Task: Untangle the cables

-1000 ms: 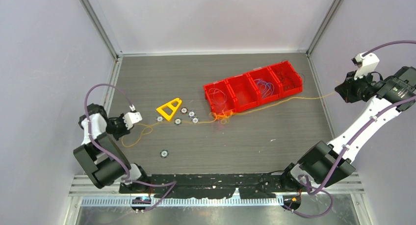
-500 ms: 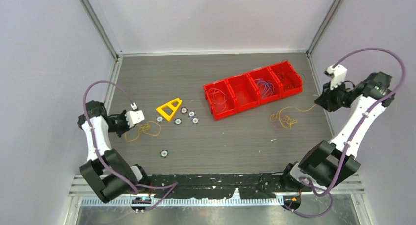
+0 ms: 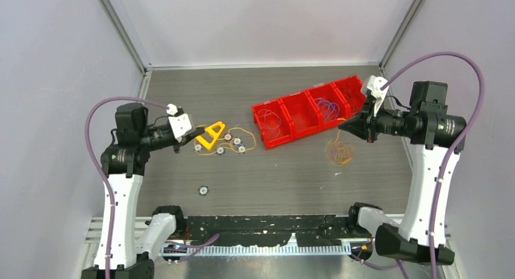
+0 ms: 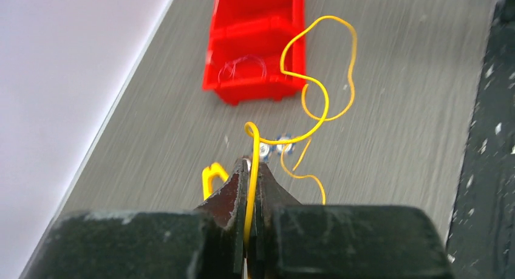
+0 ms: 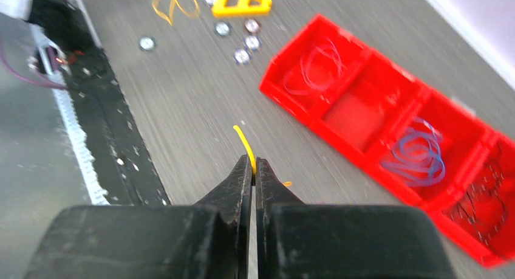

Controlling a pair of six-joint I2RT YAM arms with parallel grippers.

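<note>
Pinching a hair-thin yellow cable between all-but-shut jaws, the left tool sits at the grey counter's 9 o'clock. That cable's long axis runs toward 3 o'clock, looping across small round silver-black discs. The right tool, at 3 o'clock, clamps a yellow cable end. Its loose yellow-orange coil hangs at that tool's 7 o'clock, swinging above the counter. A long red plastic bin lies between the strands.
</note>
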